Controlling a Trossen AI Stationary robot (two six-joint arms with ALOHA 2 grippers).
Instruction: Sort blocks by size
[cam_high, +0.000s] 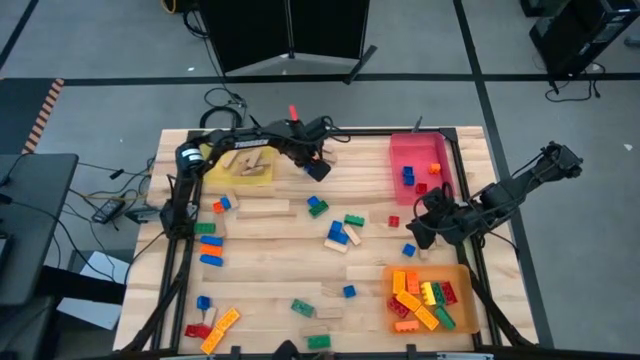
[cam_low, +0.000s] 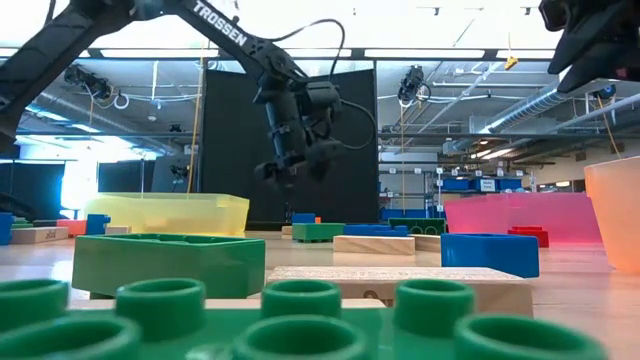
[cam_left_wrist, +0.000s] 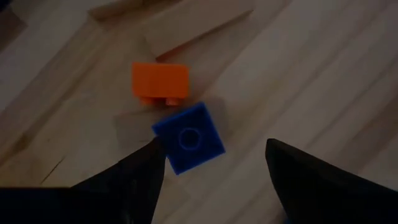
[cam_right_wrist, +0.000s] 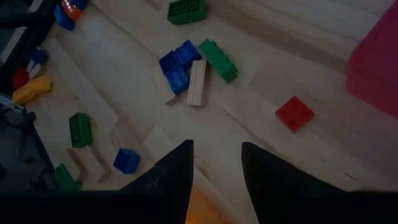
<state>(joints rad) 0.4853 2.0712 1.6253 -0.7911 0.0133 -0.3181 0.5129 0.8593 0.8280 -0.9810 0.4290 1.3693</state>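
The left gripper (cam_high: 318, 168) is hanging in the air over the table's far middle, just beside the yellow tray (cam_high: 240, 165), its fingers standing apart with nothing between them. Below it in the left wrist view, a small blue brick (cam_left_wrist: 189, 137) is lying on the table (cam_high: 270, 280), close to an orange brick (cam_left_wrist: 160, 81).

The right gripper (cam_high: 420, 235) is hovering between the pink tray (cam_high: 420, 150) and the orange tray (cam_high: 432, 296), its fingers (cam_right_wrist: 171, 177) sitting close together with only a narrow gap, holding nothing. A small red brick (cam_right_wrist: 294, 112) is lying beneath it, and farther off a blue, green and tan cluster (cam_right_wrist: 193, 68). Other blocks are lying scattered over the table; some are sitting in all three trays.
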